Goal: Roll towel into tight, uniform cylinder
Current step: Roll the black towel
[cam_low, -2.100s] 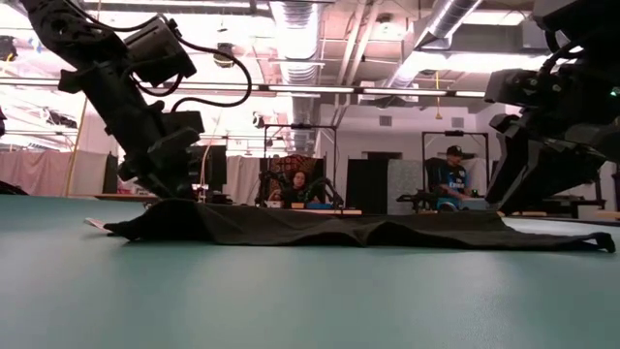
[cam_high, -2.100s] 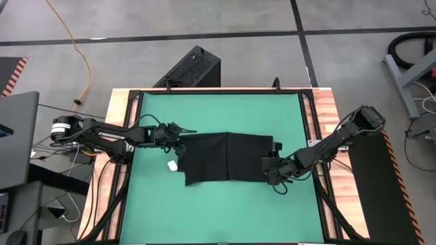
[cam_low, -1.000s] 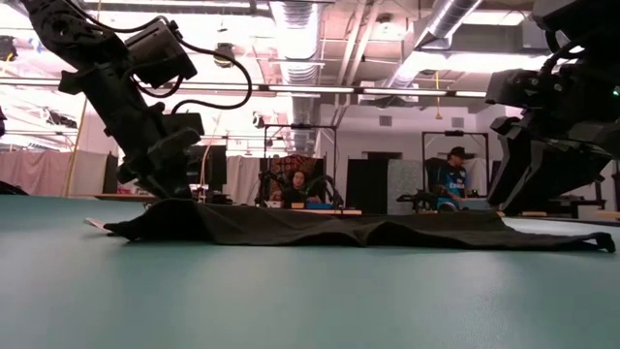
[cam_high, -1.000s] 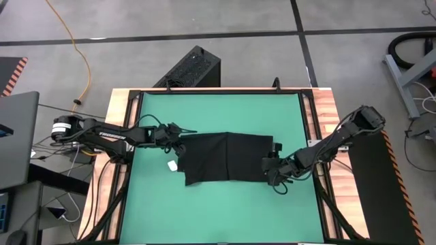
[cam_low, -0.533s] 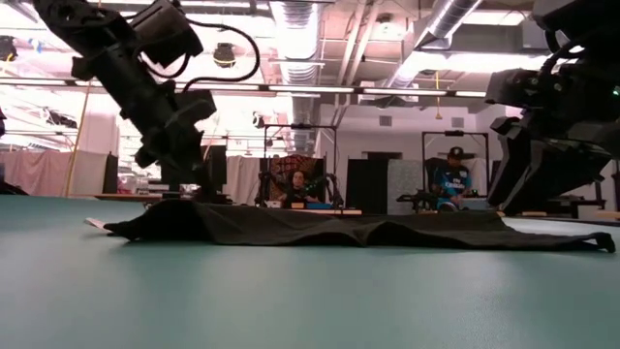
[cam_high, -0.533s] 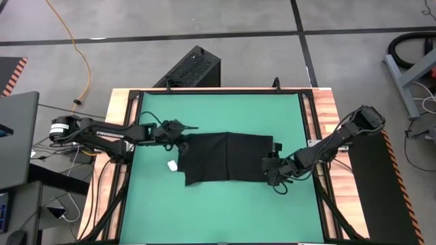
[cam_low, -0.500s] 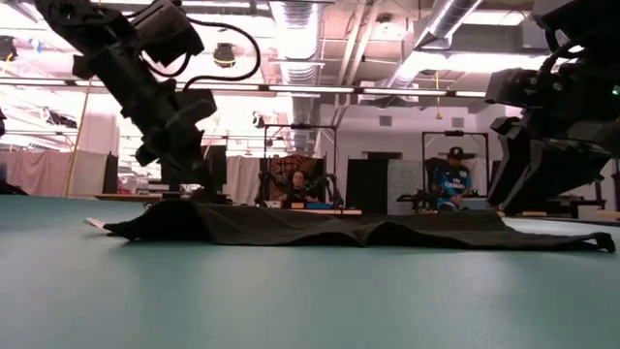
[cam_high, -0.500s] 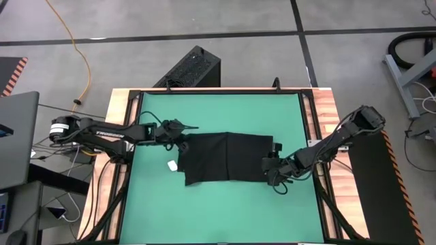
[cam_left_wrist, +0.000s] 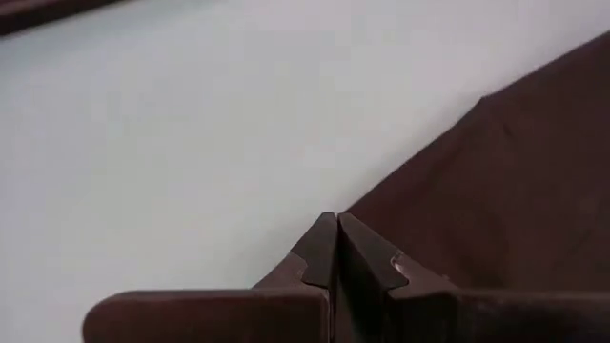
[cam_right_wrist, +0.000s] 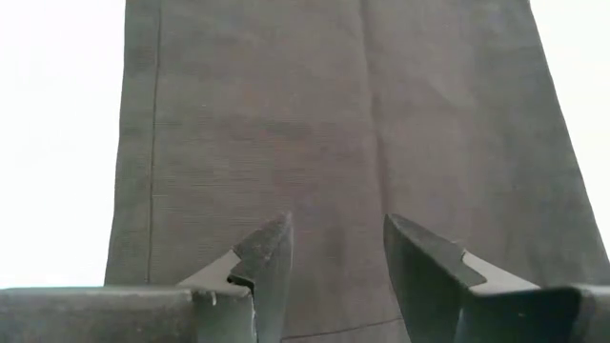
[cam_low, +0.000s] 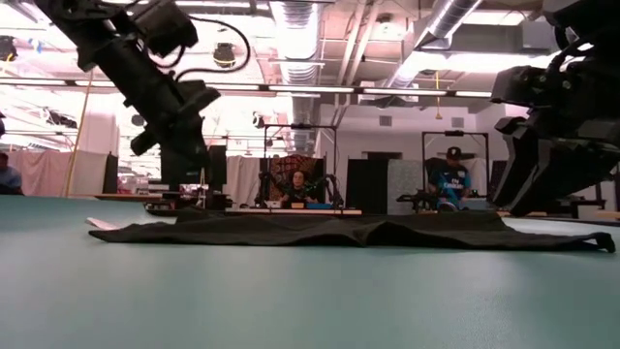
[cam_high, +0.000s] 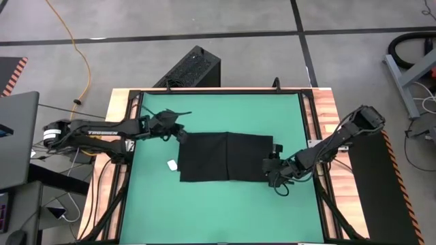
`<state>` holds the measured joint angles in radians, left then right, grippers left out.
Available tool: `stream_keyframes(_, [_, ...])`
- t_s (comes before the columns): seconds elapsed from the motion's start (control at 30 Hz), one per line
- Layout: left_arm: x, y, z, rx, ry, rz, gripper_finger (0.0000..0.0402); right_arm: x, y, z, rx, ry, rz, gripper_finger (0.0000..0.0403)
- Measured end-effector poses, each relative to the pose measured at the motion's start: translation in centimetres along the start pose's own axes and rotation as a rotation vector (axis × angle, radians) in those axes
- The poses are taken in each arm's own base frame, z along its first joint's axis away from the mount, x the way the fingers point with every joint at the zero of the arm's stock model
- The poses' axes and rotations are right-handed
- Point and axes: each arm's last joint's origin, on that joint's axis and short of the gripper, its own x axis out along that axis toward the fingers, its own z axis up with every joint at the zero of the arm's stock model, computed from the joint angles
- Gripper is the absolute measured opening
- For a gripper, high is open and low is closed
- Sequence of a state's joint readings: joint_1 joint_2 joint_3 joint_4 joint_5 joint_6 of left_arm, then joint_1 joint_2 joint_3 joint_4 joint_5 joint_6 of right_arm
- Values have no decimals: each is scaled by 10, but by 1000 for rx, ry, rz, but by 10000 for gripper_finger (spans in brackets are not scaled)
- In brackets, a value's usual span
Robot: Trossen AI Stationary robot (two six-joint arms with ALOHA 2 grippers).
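Towel (cam_high: 225,157) flat on green mat (cam_high: 218,211). Left gripper (cam_high: 178,133) at far left corner, fingers pressed together, empty. Right gripper (cam_high: 270,170) at right edge, fingers spread.

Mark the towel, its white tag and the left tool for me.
towel (cam_high: 225,158), high view, middle of the cloth.
white tag (cam_high: 172,165), high view, centre of the tag.
left tool (cam_high: 178,133), high view, at the shut fingertips.

The towel (cam_high: 225,157) is matt black woven cloth, soft and faintly creased. The green mat (cam_high: 218,211) under it looks smooth and matt. The surface (cam_high: 329,112) shows bare wood along its edges.
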<state>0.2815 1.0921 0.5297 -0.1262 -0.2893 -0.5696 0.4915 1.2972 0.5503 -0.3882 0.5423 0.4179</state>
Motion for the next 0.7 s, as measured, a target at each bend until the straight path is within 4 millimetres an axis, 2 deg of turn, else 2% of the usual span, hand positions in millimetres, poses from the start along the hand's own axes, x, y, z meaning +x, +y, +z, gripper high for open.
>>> stream_keyframes(0.13, [-9,1,1,42,22,-51,0,0,0,0,1,-1,0,187])
stream_keyframes(0.37, [-6,2,-22,114,126,-29,15,0,0,0,1,-1,-1,190])
stream_keyframes(0.47, [-2,3,-28,109,168,-45,46,0,0,0,2,-1,-1,192])
stream_keyframes(0.7, [2,6,-34,50,141,-57,142,0,0,0,2,-5,-5,192])
